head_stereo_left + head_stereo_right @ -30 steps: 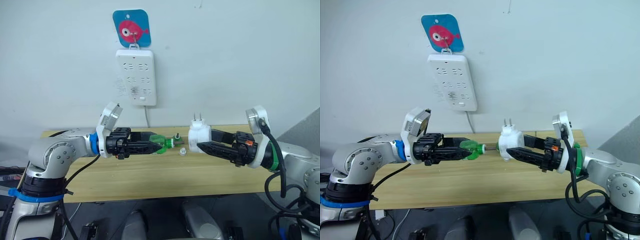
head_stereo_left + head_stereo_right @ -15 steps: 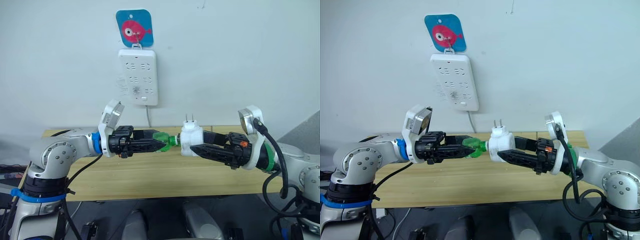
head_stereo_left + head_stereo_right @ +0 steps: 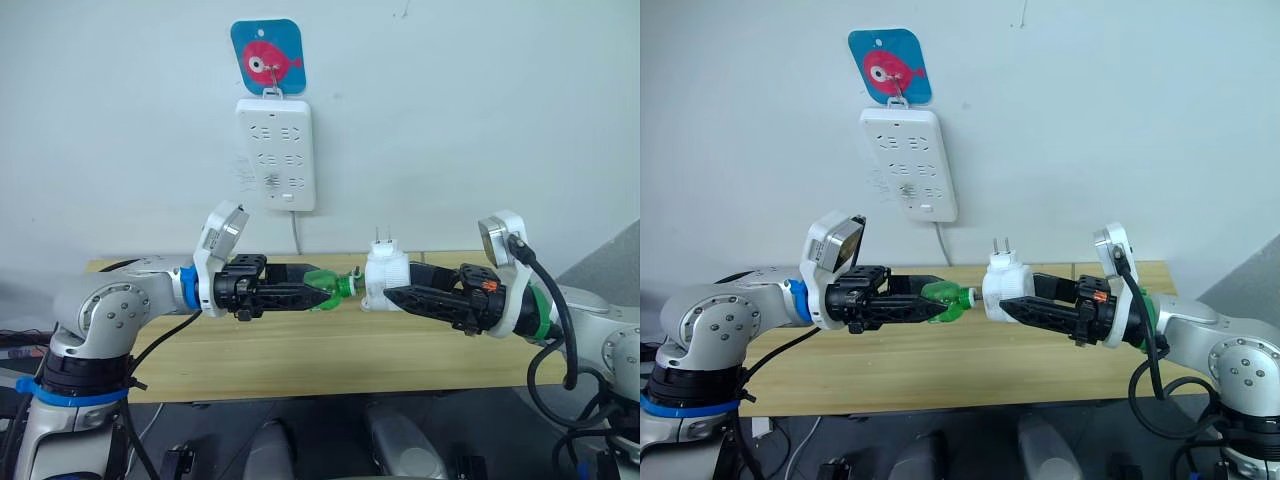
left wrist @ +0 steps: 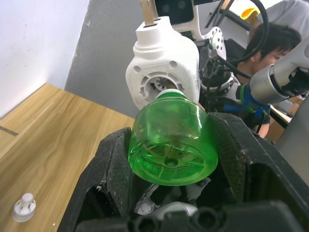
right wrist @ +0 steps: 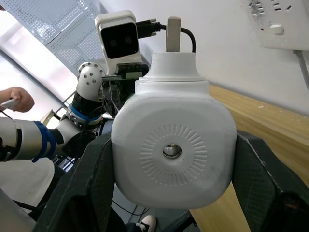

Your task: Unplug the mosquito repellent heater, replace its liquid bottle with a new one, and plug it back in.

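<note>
I have the left gripper [image 3: 312, 290] clamped on the green bottle [image 3: 328, 284], its neck lying level at the socket of the heater [image 3: 386, 277] pinched in my right gripper [image 3: 395, 296], above the table [image 3: 300, 350].

White flat multi-socket power strip [image 3: 276, 154] hangs on pale wall under blue square fish-picture hook plate [image 3: 266, 58], light wooden tabletop [image 3: 300, 350] below, small white plastic cap [image 4: 23, 207] lying on it.
</note>
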`<state>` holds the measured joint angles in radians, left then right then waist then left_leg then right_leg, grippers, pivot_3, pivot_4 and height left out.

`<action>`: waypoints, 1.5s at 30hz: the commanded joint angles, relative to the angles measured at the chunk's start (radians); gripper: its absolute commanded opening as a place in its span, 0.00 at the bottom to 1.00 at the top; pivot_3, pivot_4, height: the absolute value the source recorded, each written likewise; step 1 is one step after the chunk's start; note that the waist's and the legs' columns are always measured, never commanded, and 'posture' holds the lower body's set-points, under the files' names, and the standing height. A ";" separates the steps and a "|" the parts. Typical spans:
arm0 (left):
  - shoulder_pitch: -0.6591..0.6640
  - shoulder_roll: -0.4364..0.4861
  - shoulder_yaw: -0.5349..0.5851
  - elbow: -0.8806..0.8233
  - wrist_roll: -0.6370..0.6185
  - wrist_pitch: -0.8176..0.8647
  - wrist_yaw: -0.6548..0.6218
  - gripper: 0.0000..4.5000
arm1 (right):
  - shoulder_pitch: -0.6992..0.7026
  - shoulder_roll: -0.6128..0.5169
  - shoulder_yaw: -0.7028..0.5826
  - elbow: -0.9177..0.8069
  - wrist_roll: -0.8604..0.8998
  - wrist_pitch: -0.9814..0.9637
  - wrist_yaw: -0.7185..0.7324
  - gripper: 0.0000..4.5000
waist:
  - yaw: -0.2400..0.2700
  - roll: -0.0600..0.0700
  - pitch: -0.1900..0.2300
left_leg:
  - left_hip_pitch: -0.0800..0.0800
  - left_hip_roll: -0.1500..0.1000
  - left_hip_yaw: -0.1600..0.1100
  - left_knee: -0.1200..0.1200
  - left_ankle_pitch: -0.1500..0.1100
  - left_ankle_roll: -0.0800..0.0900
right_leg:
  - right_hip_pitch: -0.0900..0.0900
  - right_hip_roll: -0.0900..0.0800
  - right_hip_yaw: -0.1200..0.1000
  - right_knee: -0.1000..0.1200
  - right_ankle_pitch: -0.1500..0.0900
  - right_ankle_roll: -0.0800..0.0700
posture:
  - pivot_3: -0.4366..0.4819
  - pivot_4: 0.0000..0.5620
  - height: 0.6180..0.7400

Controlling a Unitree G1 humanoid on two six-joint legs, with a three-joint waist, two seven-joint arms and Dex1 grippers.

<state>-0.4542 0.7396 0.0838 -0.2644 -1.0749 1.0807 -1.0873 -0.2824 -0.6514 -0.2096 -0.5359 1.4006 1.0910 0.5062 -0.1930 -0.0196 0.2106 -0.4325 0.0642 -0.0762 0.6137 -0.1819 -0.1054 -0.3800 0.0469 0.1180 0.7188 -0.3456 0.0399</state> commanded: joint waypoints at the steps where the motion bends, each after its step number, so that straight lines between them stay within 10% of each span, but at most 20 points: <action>1: -0.002 0.014 0.011 -0.021 -0.007 -0.015 -0.029 0.52 | 0.004 -0.022 -0.007 -0.004 0.024 -0.025 0.026 0.65 | 0.000 0.000 0.000 | 0.000 0.000 0.000 0.000 0.000 0.000 | 0.000 0.000 0.000 0.000 0.000 0.000 | 0.26 0.22 0.93; 45: -0.052 -0.028 -0.068 -0.027 0.070 -0.070 -0.087 0.52 | 0.005 -0.071 0.086 -0.028 0.047 -0.051 0.053 0.65 | 0.003 0.000 0.000 | 0.000 0.000 -0.001 0.002 0.000 0.000 | 0.001 0.000 -0.001 0.001 0.000 0.000 | 0.26 0.24 0.93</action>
<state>-0.4865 0.7156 0.0056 -0.2650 -0.9961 1.0348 -1.1679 -0.2742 -0.7256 -0.1302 -0.5319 1.4338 1.0559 0.5633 -0.1903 -0.0197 0.2104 -0.4326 0.0641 -0.0774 0.6155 -0.1820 -0.1053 -0.3789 0.0469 0.1169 0.7194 -0.3454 0.0395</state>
